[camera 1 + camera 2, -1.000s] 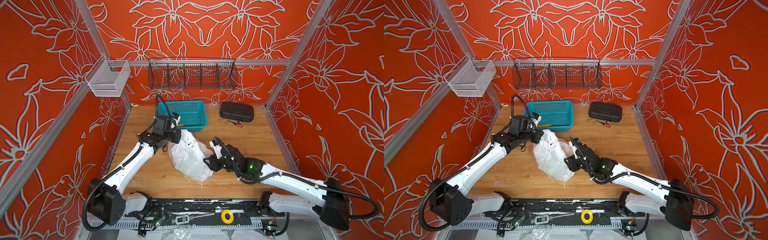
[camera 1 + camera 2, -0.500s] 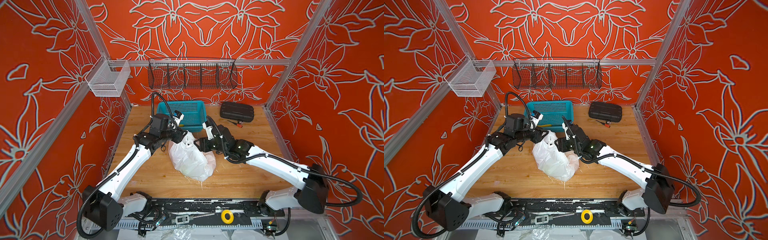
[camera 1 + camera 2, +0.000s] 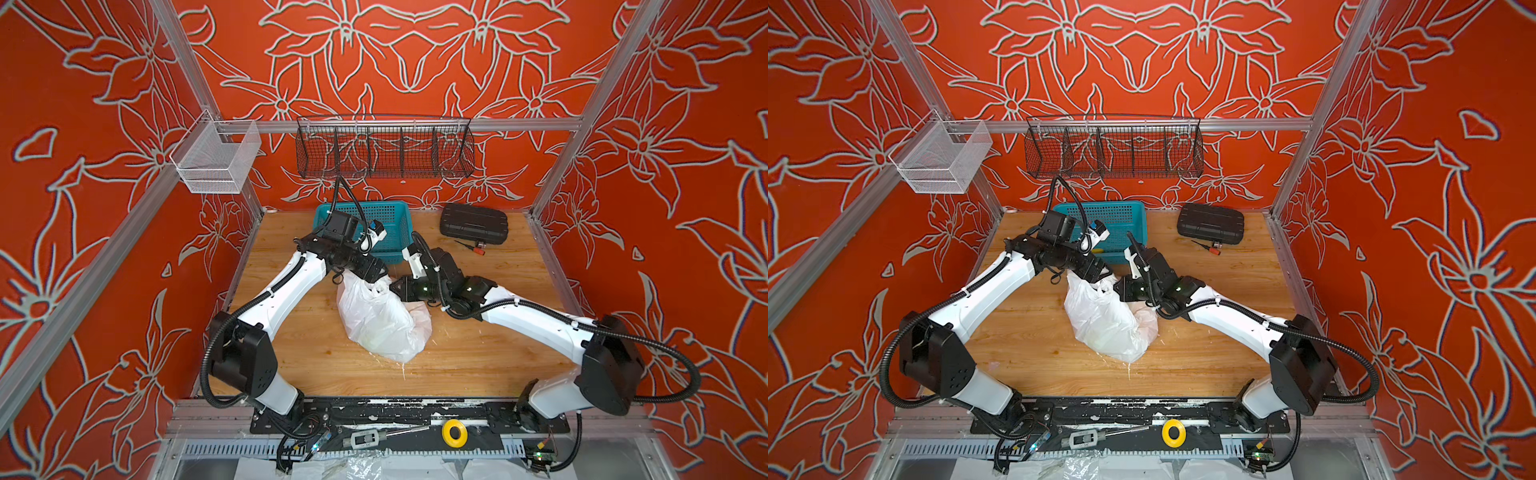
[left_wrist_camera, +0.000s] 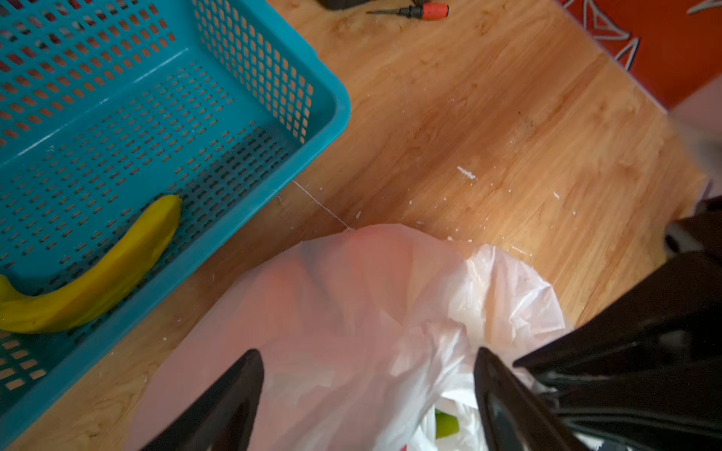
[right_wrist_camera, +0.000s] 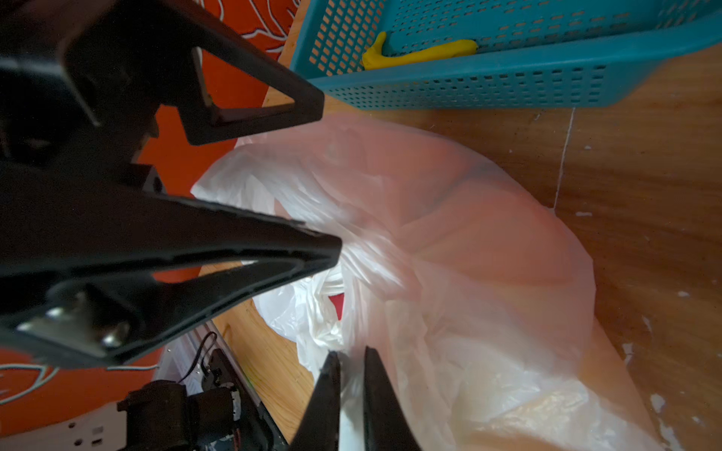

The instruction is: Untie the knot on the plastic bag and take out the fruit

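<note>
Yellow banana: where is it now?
In both wrist views the yellow banana lies in the teal perforated plastic basket, back-left on the table, behind the white plastic bag.

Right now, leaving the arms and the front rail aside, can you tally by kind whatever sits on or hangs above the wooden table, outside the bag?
baskets: 3 (teal basket, white mesh basket, black wire basket)
plastic bag: 1
black case: 1
banana: 1, lying in the teal basket
screwdriver: 1
Total: 7
</note>
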### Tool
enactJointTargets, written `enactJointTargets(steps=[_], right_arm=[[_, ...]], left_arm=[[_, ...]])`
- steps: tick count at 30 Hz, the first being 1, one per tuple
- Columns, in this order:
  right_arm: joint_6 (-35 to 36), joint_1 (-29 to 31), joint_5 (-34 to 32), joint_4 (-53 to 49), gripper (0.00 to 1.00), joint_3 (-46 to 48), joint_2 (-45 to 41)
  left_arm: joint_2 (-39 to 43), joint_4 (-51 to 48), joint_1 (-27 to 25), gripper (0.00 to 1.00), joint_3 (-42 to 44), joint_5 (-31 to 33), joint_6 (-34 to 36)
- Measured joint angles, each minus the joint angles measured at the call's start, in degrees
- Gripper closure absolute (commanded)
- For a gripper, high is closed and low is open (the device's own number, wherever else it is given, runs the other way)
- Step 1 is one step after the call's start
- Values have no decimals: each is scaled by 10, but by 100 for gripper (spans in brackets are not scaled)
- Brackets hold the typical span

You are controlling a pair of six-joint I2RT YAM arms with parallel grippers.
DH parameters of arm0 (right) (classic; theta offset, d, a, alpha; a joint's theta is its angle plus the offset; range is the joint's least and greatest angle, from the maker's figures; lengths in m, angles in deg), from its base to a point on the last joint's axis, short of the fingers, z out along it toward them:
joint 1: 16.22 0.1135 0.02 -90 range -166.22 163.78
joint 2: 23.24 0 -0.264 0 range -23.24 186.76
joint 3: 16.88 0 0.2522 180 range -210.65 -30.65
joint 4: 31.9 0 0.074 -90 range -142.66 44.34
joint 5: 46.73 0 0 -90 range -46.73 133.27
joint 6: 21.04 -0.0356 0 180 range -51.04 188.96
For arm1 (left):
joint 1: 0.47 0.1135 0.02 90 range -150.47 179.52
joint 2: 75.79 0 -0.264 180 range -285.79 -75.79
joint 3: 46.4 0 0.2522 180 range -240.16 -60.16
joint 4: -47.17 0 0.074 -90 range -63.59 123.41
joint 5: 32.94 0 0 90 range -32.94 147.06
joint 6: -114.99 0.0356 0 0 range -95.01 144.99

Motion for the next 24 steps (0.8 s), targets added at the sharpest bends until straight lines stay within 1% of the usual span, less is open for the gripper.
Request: enactJointTargets(steps=[2, 4, 7, 10, 11, 15, 20, 22, 24], right_arm=[[-1, 0, 3, 3, 92, 3, 0], [-2, 0, 3, 5, 93, 5, -1], [-2, 0, 3, 7, 95, 7, -4], [-2, 0, 2, 9, 96, 11, -10], [-2, 0, 2, 11, 96, 15, -15], [-1, 0, 0, 28, 96, 48, -52], [4, 1, -2, 59, 95, 118, -131], [8, 5, -2, 72, 93, 147, -162], [11, 14, 3, 88, 87, 177, -186]], left_arm=[[-5, -14, 0, 34, -4, 2, 3], [-6, -21, 0, 45, -5, 6, 7], [-6, -24, 0, 69, -5, 19, 0], [-6, -23, 0, 82, -5, 41, -15], [-6, -21, 0, 85, -5, 48, -24], [-6, -11, 0, 85, -5, 80, -56], [-4, 13, 3, 85, -5, 118, -114], [0, 27, 7, 84, -5, 115, -137], [10, 45, 13, 84, -1, 104, -158]])
